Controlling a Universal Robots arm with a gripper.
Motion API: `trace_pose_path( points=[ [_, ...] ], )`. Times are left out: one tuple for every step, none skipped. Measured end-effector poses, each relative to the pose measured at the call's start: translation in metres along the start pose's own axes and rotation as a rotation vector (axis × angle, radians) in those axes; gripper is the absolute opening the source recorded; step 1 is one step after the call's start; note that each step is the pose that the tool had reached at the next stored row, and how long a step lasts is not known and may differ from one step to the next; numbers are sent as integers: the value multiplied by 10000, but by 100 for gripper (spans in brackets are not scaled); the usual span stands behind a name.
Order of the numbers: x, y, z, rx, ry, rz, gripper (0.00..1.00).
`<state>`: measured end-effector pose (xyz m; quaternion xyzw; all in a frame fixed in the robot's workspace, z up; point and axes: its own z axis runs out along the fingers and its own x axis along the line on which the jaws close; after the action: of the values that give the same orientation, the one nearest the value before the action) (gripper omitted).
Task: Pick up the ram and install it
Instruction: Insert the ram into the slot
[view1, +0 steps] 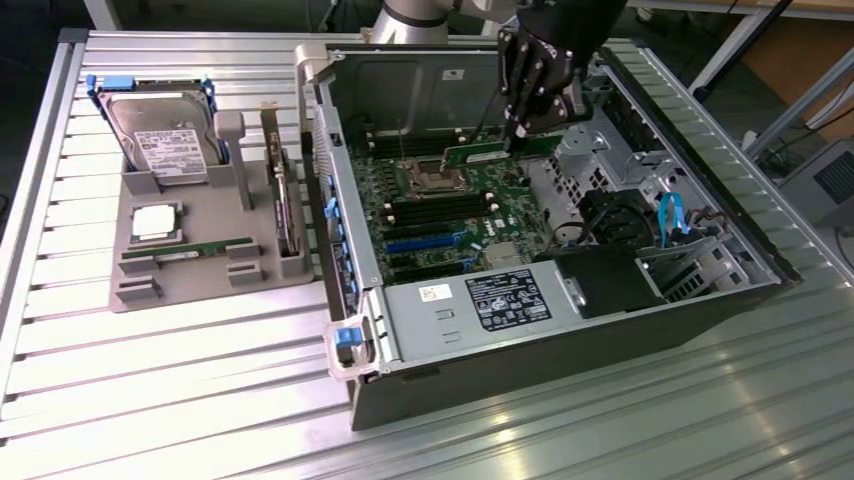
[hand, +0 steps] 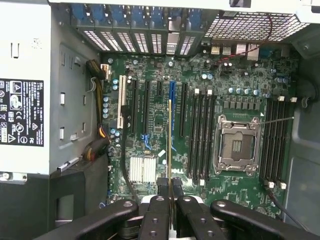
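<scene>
now | hand (view1: 514, 128) clenched on ram (view1: 481, 152) above motherboard (view1: 447, 205) | power supply label (view1: 505, 298) print too small to read

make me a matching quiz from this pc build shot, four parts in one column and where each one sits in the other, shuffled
Things:
1. ram
2. spare ram stick
3. hard drive
4. CPU chip

Places:
A. on the grey tray, between the hard drive and the spare ram stick
B. clamped in the gripper above the motherboard
C. resting in a slot at the tray end nearest the exterior camera
D. at the tray's far end, blue rails on its sides

Pairs: 1-B, 2-C, 3-D, 4-A
</scene>
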<state>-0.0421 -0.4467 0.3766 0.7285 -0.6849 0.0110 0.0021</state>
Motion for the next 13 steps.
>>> trace_pose_path(
  points=[
    [0,0,9,0,0,0,13],
    [0,0,18,0,0,0,13],
    [0,0,27,0,0,0,13],
    [-1,0,34,0,0,0,13],
    [-1,1,48,1,0,0,13],
    [-1,1,61,0,0,0,13],
    [-1,1,73,0,0,0,13],
    [-1,1,85,0,0,0,13],
    [-1,1,92,0,0,0,13],
    [-2,1,101,0,0,0,13],
    [-2,1,114,0,0,0,13],
    [-2,2,131,1,-1,0,13],
    [-3,2,149,0,0,0,13]
  ],
)
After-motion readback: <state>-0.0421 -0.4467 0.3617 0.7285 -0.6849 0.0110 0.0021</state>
